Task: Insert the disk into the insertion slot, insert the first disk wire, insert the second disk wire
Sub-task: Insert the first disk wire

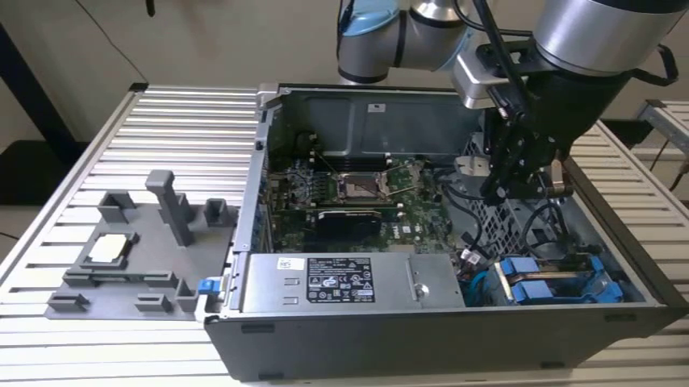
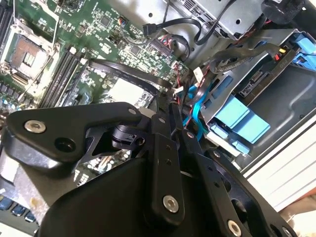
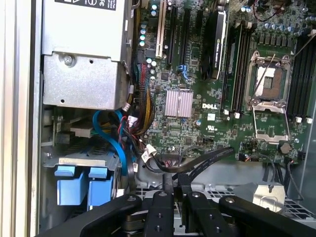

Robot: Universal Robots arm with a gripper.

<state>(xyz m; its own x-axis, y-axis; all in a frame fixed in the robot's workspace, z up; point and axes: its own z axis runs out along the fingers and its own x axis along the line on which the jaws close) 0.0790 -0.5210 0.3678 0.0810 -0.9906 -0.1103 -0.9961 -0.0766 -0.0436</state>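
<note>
Matte black gripper [image 1: 504,187] hangs over the perforated grey cage wall [image 1: 490,219], tips near a flat black cable [image 3: 207,158]. Jaws nearly together; can't tell if they pinch anything. The disk [image 1: 530,282], glossy blue plastic tabs outward, sits in the insertion slot [image 3: 81,159], a folded sheet-metal bay beside the boxy power supply [image 1: 344,284].

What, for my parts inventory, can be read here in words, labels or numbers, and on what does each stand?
Power supply label: black print on white, too small to read.
White sticker beside it: blurred.
Rear-wall sticker: too small to read.
Motherboard: a white maker's logo; its other markings are too small to read.
</note>
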